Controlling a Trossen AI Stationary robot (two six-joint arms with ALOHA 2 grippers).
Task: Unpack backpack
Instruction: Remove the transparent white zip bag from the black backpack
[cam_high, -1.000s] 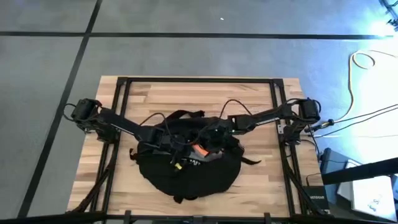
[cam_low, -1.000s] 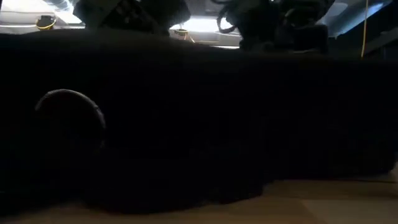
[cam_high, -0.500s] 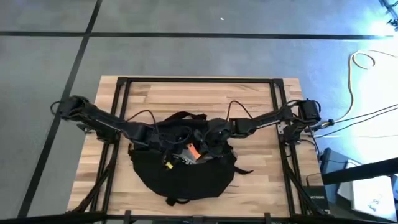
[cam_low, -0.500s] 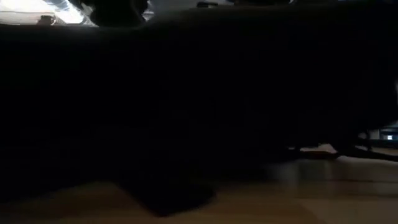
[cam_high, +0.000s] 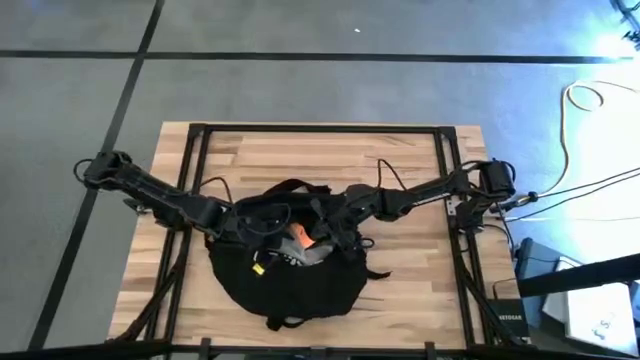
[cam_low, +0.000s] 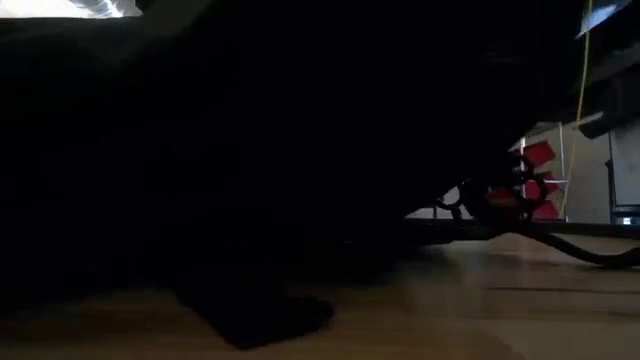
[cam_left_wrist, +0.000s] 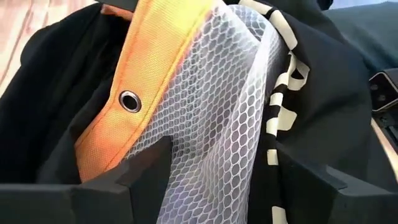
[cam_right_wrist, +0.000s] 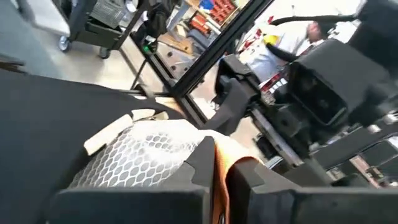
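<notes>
The black backpack (cam_high: 290, 285) lies on its side at the table's middle and fills most of the low view (cam_low: 250, 150). A white mesh pouch (cam_left_wrist: 217, 124) with an orange edge (cam_left_wrist: 143, 62) and a black-and-white striped band (cam_left_wrist: 280, 93) shows in its opening (cam_high: 300, 240). My left gripper (cam_left_wrist: 227, 168) comes from the left and is open, one finger on each side of the mesh. My right gripper (cam_right_wrist: 222, 165) comes from the right (cam_high: 322, 235) and is shut on the orange edge. My left gripper has the mesh lying between its spread fingers (cam_left_wrist: 149, 165); I cannot tell whether they touch it. My right gripper pinches the pouch's orange edge (cam_right_wrist: 221, 155) between its two fingers, coming slanting down from the table's right. The white mesh (cam_right_wrist: 143, 155) lies beyond the fingers on the black fabric (cam_right_wrist: 50, 124).
Black frame rails (cam_high: 195, 150) (cam_high: 445, 150) run along the wooden table's left and right sides. Bare wood (cam_high: 320, 155) lies on the far side of the backpack. A loose strap (cam_high: 285, 322) trails toward the near edge. Cables hang off both arms.
My right gripper has gone toward the table's left with the orange edge, and more of the orange and mesh shows in the opening. The backpack's right side has drawn in toward the left, uncovering the room at the low view's right.
</notes>
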